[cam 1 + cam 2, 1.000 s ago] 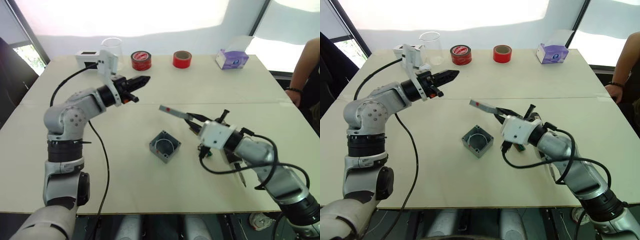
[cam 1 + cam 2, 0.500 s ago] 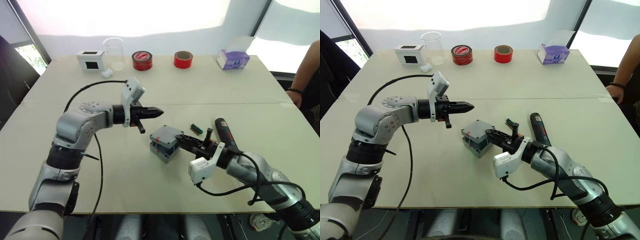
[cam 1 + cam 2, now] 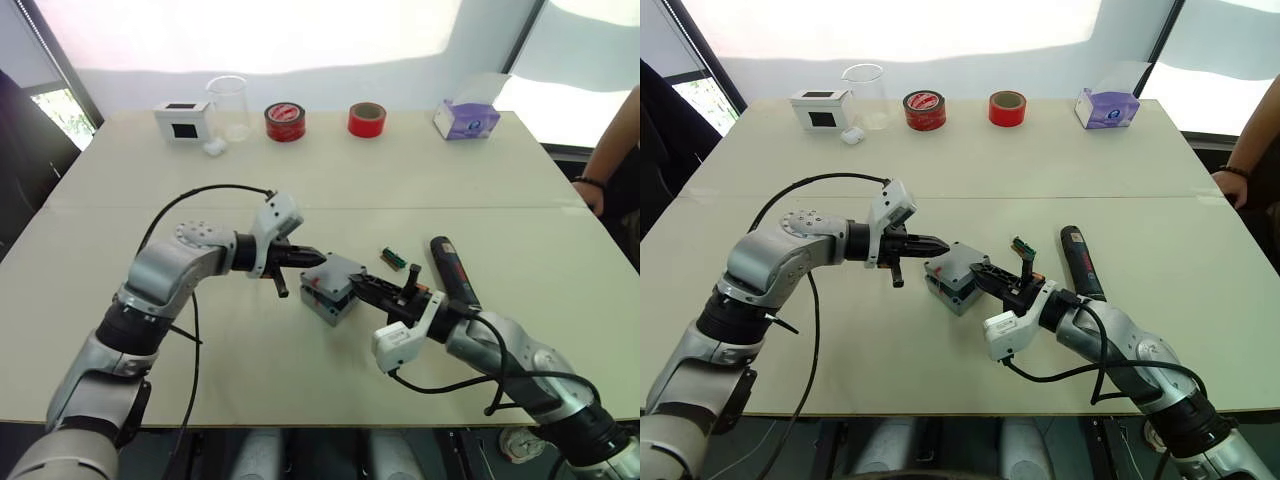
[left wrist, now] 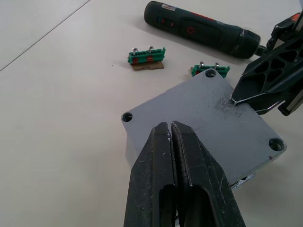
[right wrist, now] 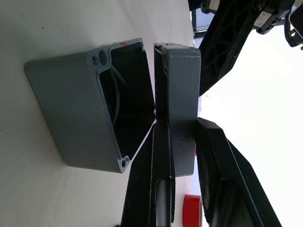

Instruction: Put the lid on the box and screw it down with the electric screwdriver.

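Observation:
The grey box point(image 3: 322, 303) stands mid-table, and the right wrist view shows its hollow body point(image 5: 94, 109) open. The flat grey lid point(image 3: 337, 273) lies tilted over it, one edge near the box rim and the rest lifted. My right gripper point(image 3: 366, 289) is shut on the lid's point(image 5: 177, 90) right edge. My left gripper point(image 3: 316, 259) is shut and empty, its tips point(image 4: 170, 126) at the lid's point(image 4: 213, 118) left edge. The black electric screwdriver point(image 3: 452, 272) lies on the table to the right of the box.
Two green bit holders point(image 4: 147, 56) point(image 4: 210, 70) lie between the box and the screwdriver. Along the far edge stand a white box with a black window point(image 3: 181, 120), a glass beaker point(image 3: 227, 105), two red tape rolls point(image 3: 285, 120) point(image 3: 365, 118) and a purple tissue box point(image 3: 465, 118). A person's arm point(image 3: 610, 150) shows at the right edge.
My right gripper brought the lid down from the air onto the box. My left arm swung down from the back of the table, and its shut tips moved up to the lid.

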